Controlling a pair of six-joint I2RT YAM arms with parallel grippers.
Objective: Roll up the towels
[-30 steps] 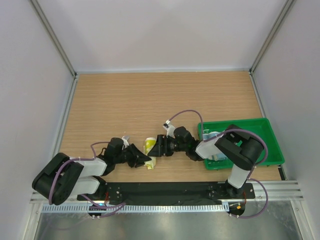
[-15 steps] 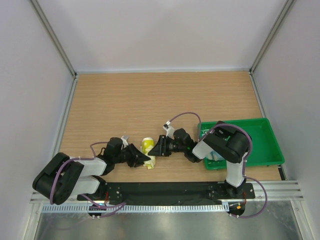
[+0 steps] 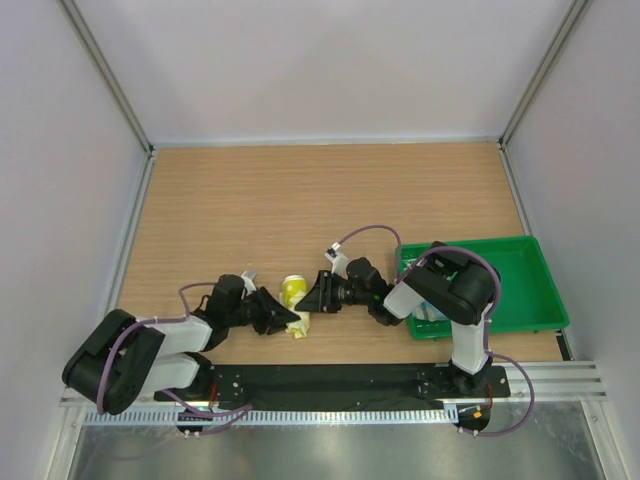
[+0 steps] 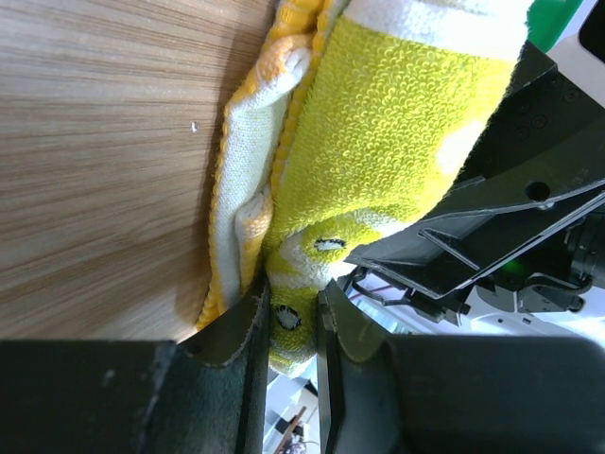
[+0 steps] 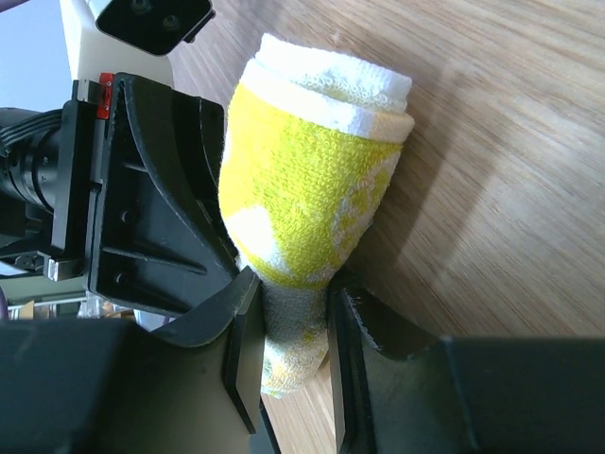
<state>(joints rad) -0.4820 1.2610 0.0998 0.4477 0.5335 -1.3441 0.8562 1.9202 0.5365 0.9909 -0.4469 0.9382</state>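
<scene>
Rolling step: left gripper (image 4: 288,317) and right gripper (image 5: 291,314) both clench yellow towel (image 5: 307,189); I reckon next: tighten, then gentle release.

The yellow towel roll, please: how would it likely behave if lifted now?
The yellow towel is looped terry, so it would probably squash and sag rather than stay stiff. Its loose outer flap suggests it may unroll. It is likely light, and not slippery.

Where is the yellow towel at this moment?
In the top view the rolled yellow towel lies near the table's front edge, left of centre, gripped from either side by the left gripper and right gripper, left of the green tray.
</scene>
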